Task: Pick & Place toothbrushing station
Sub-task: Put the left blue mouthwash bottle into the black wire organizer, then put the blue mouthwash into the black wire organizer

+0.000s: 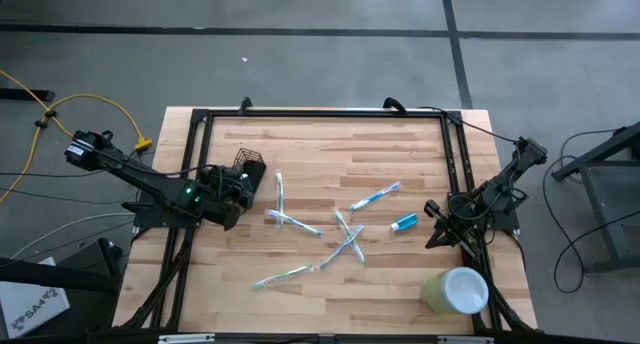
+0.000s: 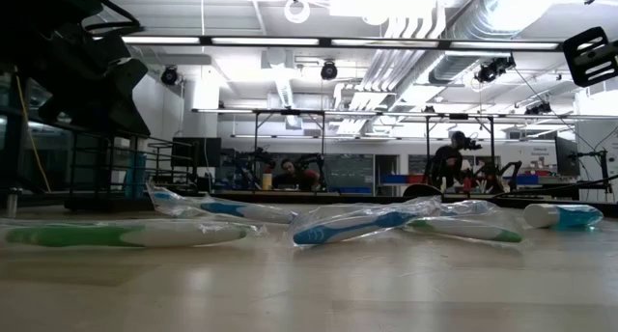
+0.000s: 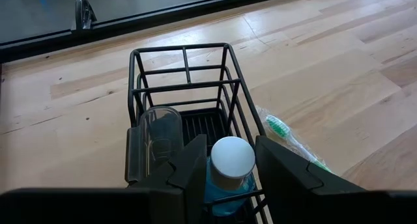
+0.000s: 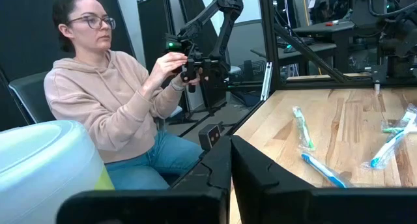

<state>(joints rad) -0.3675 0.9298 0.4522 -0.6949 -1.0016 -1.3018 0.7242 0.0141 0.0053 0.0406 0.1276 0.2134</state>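
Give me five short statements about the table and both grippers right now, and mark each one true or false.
1. The left gripper is above a white-capped blue tube in the black wire holder. True.
2. The right gripper is wide open. False: it is shut.
3. The pale green cup stands upright. False: it lies on its side.
4. Several wrapped toothbrushes lie on the table. True.
5. The holder sits near the right arm. False: it is by the left arm.

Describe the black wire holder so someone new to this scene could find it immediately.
On the wooden table, look to its left side, where the left pincer is above a blue white-capped tube. The black wire-mesh holder sits right there, the tube inside it. It is the only dark, boxy cage; the wrapped toothbrushes lie flat, and the pale green cup is solid.
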